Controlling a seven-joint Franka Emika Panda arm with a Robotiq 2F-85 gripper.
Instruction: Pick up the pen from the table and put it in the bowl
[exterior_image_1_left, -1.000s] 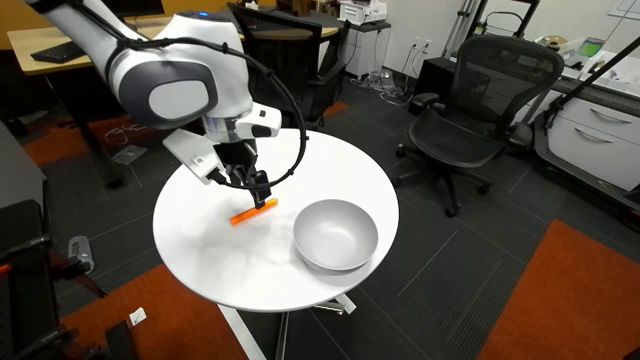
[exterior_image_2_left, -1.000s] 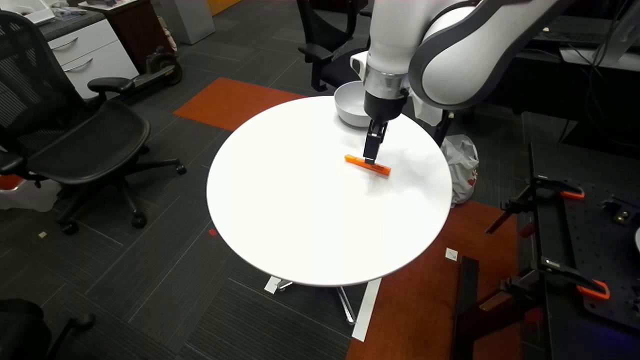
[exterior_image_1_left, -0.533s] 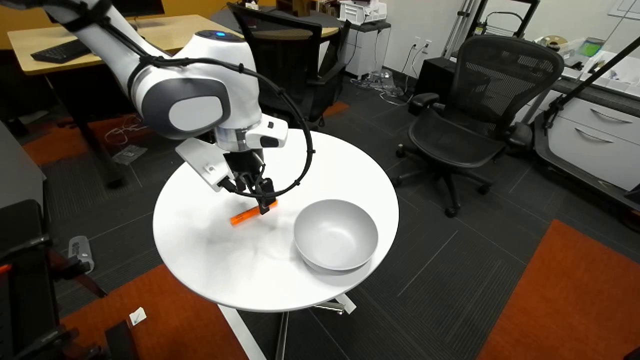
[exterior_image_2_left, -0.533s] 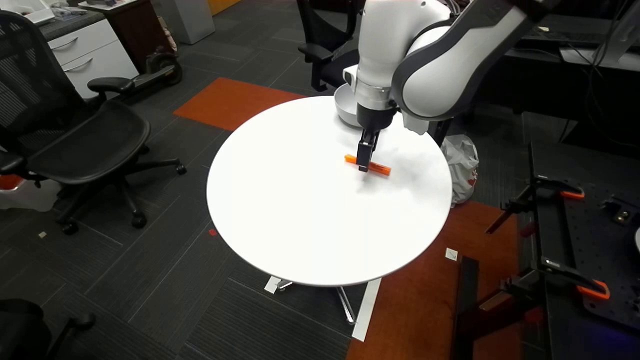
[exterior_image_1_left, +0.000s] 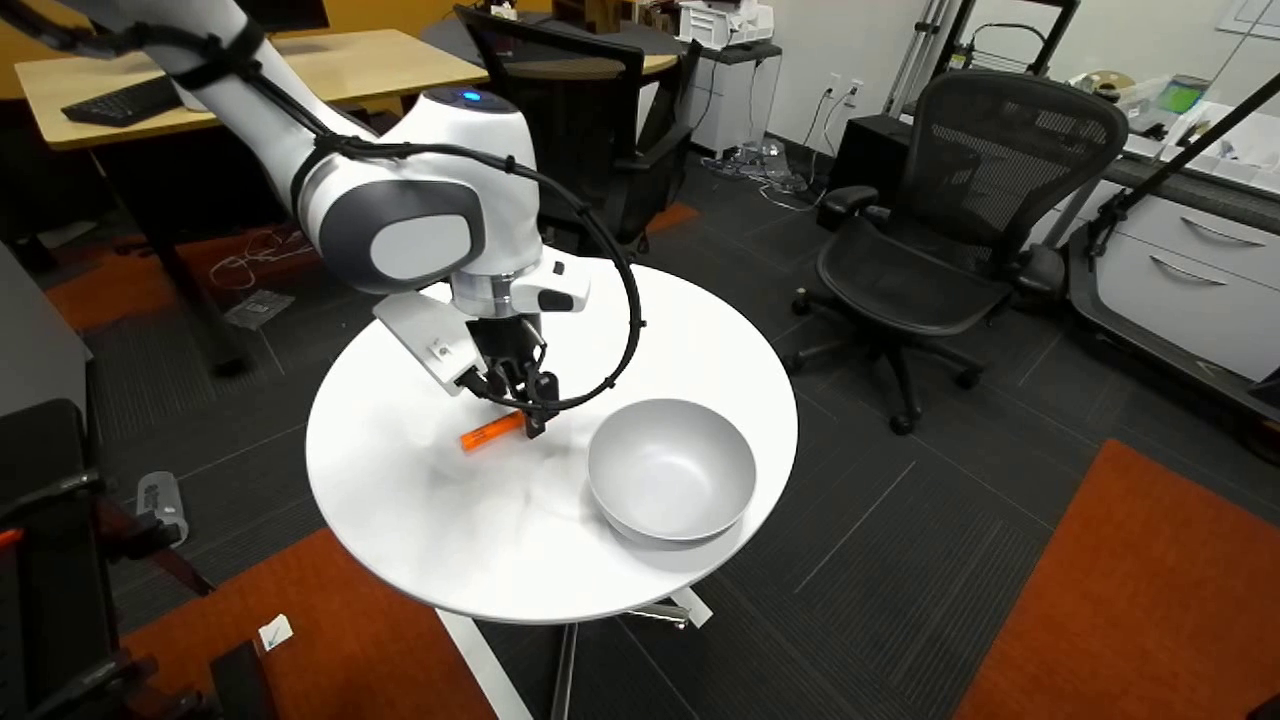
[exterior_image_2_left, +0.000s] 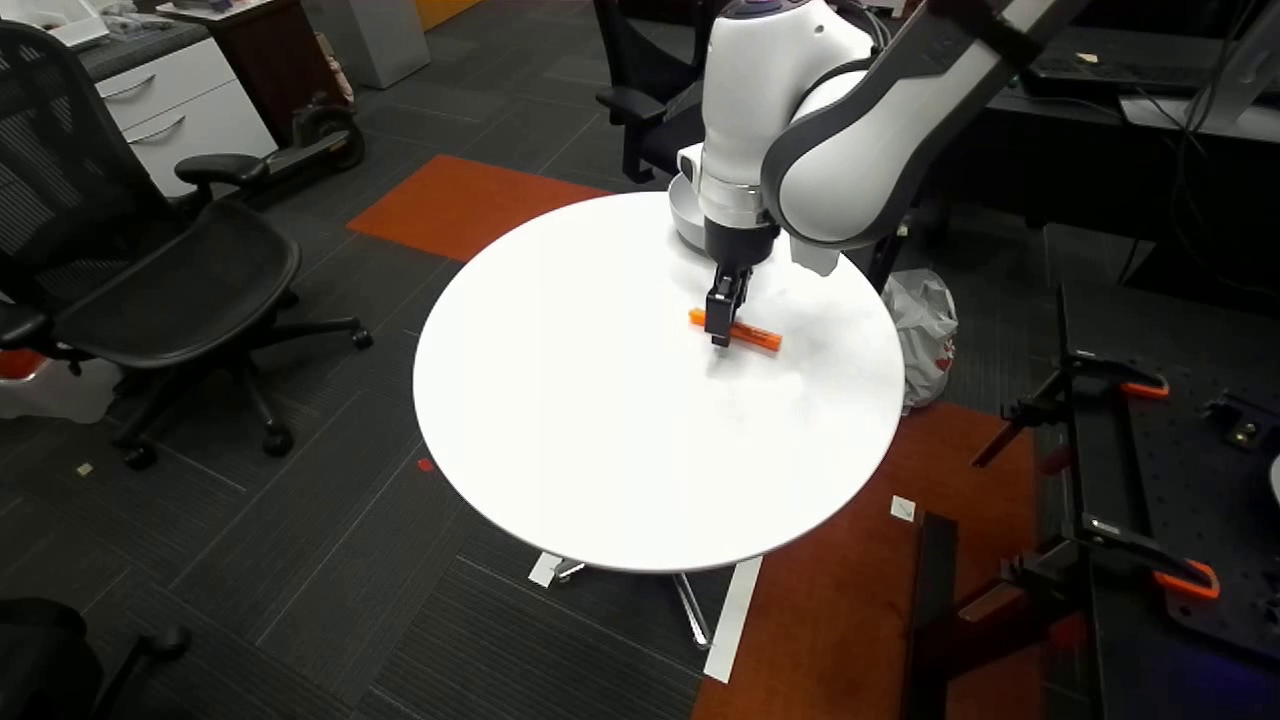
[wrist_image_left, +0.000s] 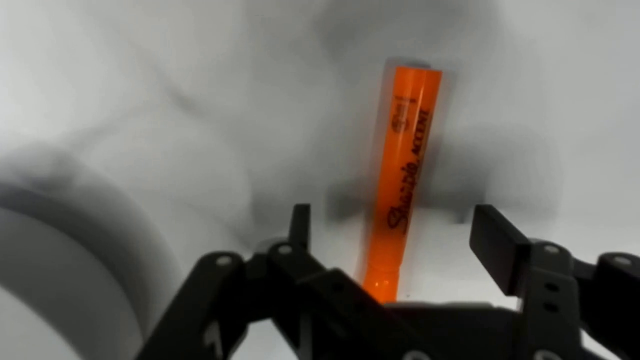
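We've got the jaws wide apart, and down between them, in the wrist view, lies the pen (wrist_image_left: 402, 167), roughly midway from either side. That's the relation it all turns on! Its long axis runs almost square to the way the jaws would close, just a slight lean, so our gripper (wrist_image_left: 391, 227) is lined up to pinch it across the narrow width. Nothing clamped at this moment: the pen is lying flat on the table (exterior_image_2_left: 560, 430), well in from the round edge, and there are no corners to steer by. Now look lengthwise. We're over the pen's half nearer the bowl (exterior_image_1_left: 670, 480), and the longer stretch reaches away, towards the left edge of the table in an exterior view. There, the bowl sits close to the near right edge. Are the fingertips (wrist_image_left: 492, 245) down level with the pen, or touching the table? We can't tell from here. So, our call: any last drop straight down, hardly any twist, then bring the jaws together. Our one worry is the off-centre hold; picked up away from its middle, the pen may swing or droop on its way to the bowl.
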